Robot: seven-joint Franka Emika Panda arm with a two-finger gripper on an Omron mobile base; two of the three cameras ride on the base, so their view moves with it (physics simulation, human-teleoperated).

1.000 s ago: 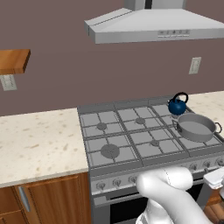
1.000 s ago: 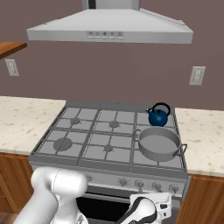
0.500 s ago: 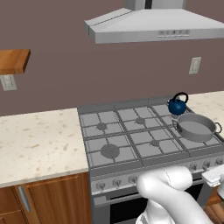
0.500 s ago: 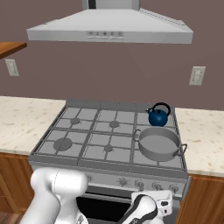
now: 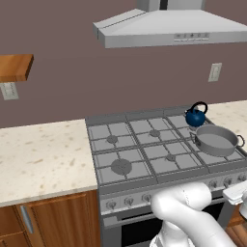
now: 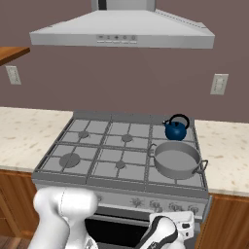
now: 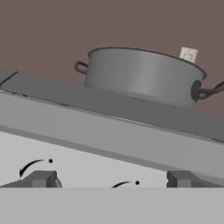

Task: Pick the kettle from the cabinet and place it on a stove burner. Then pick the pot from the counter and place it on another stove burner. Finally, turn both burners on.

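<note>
A steel range hood (image 5: 169, 26) hangs above the cooktop on the dark purple wall. Two white wall outlets (image 6: 220, 83) flank it. The knobs (image 7: 41, 178) line the front panel.

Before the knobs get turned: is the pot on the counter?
No, the pot sits on a front stove burner, before the kettle.

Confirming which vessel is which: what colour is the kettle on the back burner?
Glossy dark blue, with a black arched handle. The kettle shows best in the right base view.
</note>
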